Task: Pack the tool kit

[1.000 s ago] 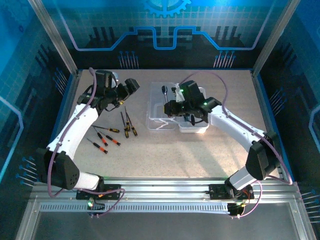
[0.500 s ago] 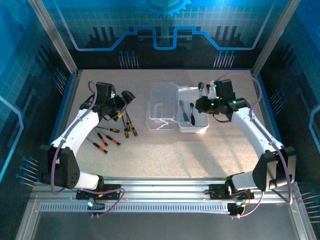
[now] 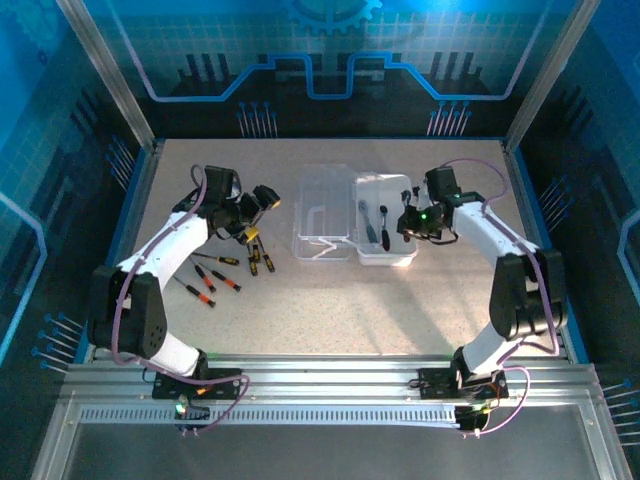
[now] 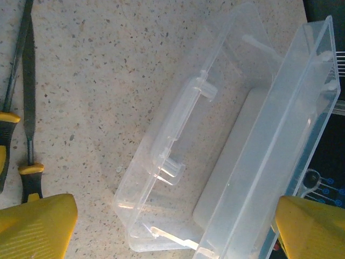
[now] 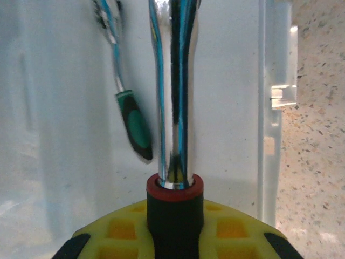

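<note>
- the case [image 3: 388,258] lies open in the middle of the table [image 3: 330,310], its lid [image 3: 322,190] folded flat to the left of the base.
- the right claw [image 3: 407,224] hangs over the right edge of the base, closed tight on a wrench.
- in the right wrist view the wrench [image 5: 174,91] is a shiny chrome shaft with a red ring and a black grip, clamped between the yellow pads [image 5: 118,229] and pointing out over the white floor of the case [image 5: 64,81].
- a small tool with a green handle [image 5: 135,125] lies inside the base, just left of the wrench shaft.
- the left claw [image 3: 256,208] is spread wide and holds nothing; it hovers to the left of the lid, above the far end of the screwdrivers [image 3: 258,255].
- the screwdrivers lie loose on the table left of the case, some near the lid, others further toward the near edge.
- in the left wrist view the yellow fingertips [image 4: 35,226] stand far apart, with the clear case [image 4: 253,162] between them and two screwdrivers [image 4: 29,108] at the left edge.
</note>
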Robot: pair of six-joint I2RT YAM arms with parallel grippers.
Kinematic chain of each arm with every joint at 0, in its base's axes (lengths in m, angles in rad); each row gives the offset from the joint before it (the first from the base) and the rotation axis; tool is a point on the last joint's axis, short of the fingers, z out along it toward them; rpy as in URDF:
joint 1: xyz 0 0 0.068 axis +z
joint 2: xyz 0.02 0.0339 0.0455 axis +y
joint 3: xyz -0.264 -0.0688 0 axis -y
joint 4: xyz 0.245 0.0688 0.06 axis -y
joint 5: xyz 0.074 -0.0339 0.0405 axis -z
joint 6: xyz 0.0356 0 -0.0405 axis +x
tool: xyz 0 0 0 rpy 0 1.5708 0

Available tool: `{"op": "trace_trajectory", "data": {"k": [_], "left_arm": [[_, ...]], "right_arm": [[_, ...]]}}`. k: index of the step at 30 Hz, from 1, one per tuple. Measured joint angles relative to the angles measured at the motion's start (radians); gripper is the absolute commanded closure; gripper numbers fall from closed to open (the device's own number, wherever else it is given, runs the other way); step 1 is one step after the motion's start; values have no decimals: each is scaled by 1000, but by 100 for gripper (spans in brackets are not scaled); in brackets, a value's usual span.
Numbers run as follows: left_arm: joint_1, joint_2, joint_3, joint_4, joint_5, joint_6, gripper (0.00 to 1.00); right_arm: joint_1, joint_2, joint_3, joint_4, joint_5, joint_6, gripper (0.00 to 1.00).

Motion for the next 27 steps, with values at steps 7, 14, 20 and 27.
{"op": "trace_trajectory", "data": {"k": [7,14,20,27], "left_arm": [[-43,0,39,-29,-22,23,5],[-44,0,49,-30,-26,27,5],[-44,0,50,-39,-27,29,5],[-44,0,64,-52,-36,35,5]], "right_arm": [[27,103,31,11,4,-7,97],[27,210,108,24,18,13,97],[35,266,128,37,16,32,96],[36,269,127,53,19,58,89]]}}
